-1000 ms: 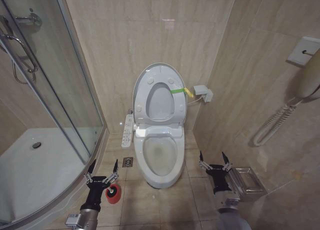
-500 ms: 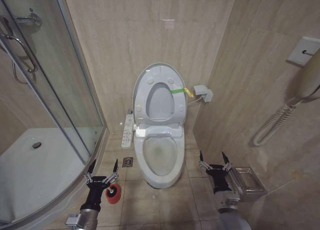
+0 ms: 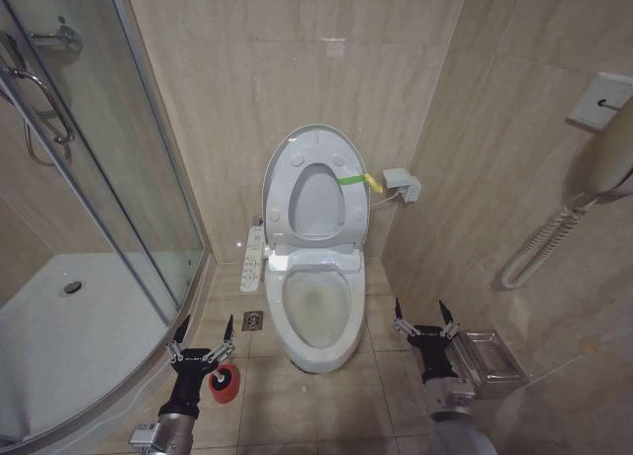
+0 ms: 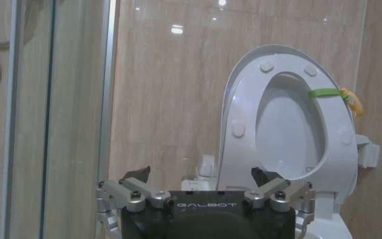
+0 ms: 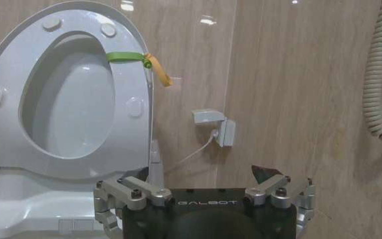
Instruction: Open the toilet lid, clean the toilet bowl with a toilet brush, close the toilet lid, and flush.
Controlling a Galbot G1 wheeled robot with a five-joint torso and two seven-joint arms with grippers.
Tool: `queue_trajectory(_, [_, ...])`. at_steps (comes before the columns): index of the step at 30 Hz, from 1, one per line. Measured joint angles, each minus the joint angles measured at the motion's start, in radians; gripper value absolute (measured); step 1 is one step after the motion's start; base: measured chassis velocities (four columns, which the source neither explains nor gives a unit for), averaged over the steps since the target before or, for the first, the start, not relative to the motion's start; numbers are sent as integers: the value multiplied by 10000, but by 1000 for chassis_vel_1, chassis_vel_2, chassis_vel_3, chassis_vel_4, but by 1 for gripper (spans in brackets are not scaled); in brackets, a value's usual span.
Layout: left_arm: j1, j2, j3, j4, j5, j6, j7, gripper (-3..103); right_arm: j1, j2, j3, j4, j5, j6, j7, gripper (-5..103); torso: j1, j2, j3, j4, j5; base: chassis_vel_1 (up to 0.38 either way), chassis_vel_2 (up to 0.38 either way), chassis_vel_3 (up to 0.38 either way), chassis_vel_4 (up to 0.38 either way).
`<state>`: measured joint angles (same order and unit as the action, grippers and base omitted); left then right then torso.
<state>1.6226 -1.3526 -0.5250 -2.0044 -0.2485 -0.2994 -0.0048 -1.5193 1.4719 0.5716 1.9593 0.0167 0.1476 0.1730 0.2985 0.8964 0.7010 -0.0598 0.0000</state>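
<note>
With the toilet lid (image 3: 315, 190) raised against the wall and the toilet bowl (image 3: 316, 312) exposed, brushing is due: the wide-open left gripper (image 3: 203, 338) hovers above the floor-standing toilet brush (image 3: 224, 382) and must descend to grasp it, while the right gripper (image 3: 422, 318) idles, open, beside the bowl.

You see the toilet lid (image 3: 316, 193) in glossy white plastic and the toilet bowl (image 3: 316, 312) in smooth, shiny ceramic. The walls (image 3: 277, 69) are polished beige tile that mirrors the lights. Your left gripper (image 3: 205, 340) has matt black fingers on bare metal knuckles.
</note>
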Motion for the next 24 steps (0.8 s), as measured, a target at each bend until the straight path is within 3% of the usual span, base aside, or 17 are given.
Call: queue_trajectory(24, [0,0,0,0,0,0,0,99,0,0,-1,0,0,0,0,100,0,0,0,0,0,0,0,0,0])
